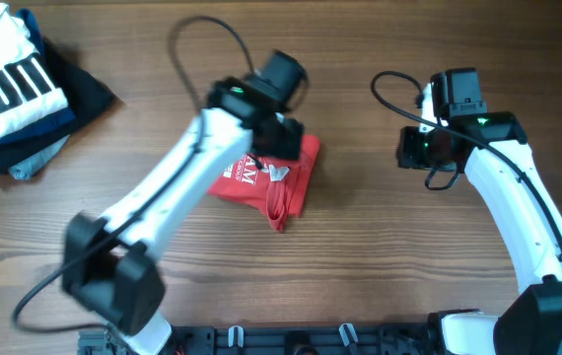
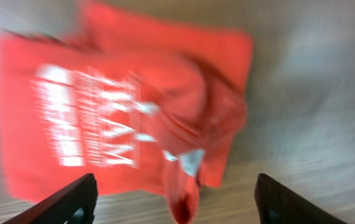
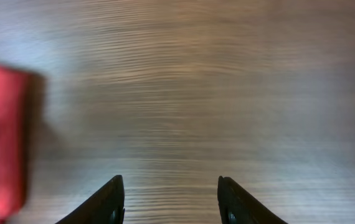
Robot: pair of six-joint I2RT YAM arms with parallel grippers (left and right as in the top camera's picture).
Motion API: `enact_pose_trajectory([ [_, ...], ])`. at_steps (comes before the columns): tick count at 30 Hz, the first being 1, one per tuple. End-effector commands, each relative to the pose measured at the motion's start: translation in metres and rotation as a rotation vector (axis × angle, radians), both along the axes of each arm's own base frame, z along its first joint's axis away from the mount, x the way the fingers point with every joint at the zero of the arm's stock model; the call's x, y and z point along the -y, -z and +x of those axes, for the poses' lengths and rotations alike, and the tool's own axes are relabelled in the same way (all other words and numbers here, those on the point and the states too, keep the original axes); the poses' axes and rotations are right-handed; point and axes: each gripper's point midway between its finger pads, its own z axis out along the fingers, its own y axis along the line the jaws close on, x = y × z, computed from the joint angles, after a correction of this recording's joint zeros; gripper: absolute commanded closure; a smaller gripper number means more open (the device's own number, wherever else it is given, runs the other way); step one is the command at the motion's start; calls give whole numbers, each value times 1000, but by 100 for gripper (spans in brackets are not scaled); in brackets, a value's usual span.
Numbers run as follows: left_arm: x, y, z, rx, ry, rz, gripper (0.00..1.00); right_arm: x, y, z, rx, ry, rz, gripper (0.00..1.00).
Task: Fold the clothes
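I am viewing the red T-shirt point(image 1: 271, 182) as it is lying near the middle of the wooden table point(image 1: 380, 247), already bunched into a small, uneven packet with its white lettering facing up and a loose tail of cloth trailing toward the near edge. I am judging it light, limp and unbreakable: thin cotton that is going to sag and slide on the wood instead of holding a crease. It is best pinched at a hem or corner, through all layers, not at the puffed centre.

The left gripper point(image 2: 175, 180) is hovering just above the shirt with its jaws spread wide and nothing between them. The right gripper point(image 3: 170, 183) is likewise parted and empty, hanging over bare wood to the shirt's right, with only the red edge showing at the left of its view.

At the far left corner, a white black-striped garment point(image 1: 5, 74) is resting on navy folded clothes point(image 1: 74, 94), well apart from the work. Nothing is standing between either gripper and the shirt.
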Motion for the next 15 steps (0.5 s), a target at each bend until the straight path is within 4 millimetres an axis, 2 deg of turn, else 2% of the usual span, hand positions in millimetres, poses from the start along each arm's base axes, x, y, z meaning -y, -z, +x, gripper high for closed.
enact_pose_trajectory([
  [1,-60,-37,37,134,-170,17,17,-57,-13,-4,40,-290,213,51],
  [2,-80,-33,45,124,-229,21,17,-67,-14,-5,44,-317,226,51],
  [4,-105,-21,54,88,-301,1,17,-87,-15,-9,53,-380,223,50],
  [5,-119,-10,59,36,-345,-49,18,-104,-15,-10,75,-435,187,49],
  [7,-134,5,64,-27,-391,-104,18,-120,-15,-6,122,-461,112,45],
  [11,-160,32,69,-95,-460,-103,18,-156,-12,0,192,-528,77,42],
  [13,-171,54,69,-146,-483,-87,18,-181,5,4,198,-571,80,40],
  [15,-174,64,69,-170,-489,-80,17,-183,18,12,194,-535,46,40],
])
